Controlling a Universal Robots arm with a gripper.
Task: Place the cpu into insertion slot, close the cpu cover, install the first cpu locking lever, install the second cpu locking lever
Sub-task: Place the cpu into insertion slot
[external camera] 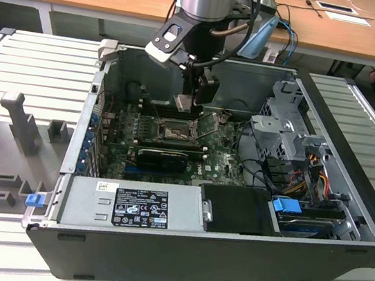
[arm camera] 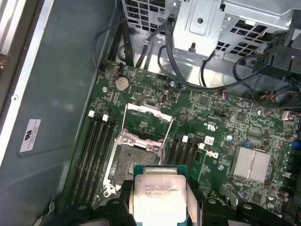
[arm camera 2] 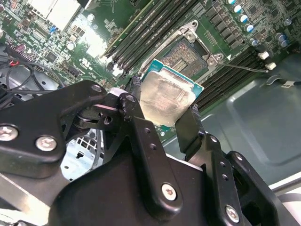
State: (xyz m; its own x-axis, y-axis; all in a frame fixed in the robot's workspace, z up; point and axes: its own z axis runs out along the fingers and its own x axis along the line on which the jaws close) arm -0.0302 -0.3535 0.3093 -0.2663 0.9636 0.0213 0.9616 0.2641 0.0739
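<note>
1. Exterior view: gripper [external camera: 189, 102] is hovering inside the open case, pinching the cpu [external camera: 182, 103]. The slot [external camera: 174, 133] is lying below the fingertips, apart from the chip.
2. Second wrist view: jaws are clamping narrowly on two opposite edges of the cpu [arm camera 2: 164, 99], with its metal top facing the camera. The slot [arm camera 2: 182, 52] is sitting uncovered just beyond the fingertips.
3. First wrist view: cpu [arm camera: 157, 193] is sitting between the fingers [arm camera: 121, 205], with the slot [arm camera: 134, 162] just ahead of it. The cover [arm camera: 146, 123] is standing flipped open past the slot.
4. Handling, as a judgement: the chip is looking light, stiff, thin and slick-topped. Its underside and the slot contacts are likely fragile, so an edge hold is suiting it.
5. Count: one cpu, one slot, one cover, one gripper.
</note>
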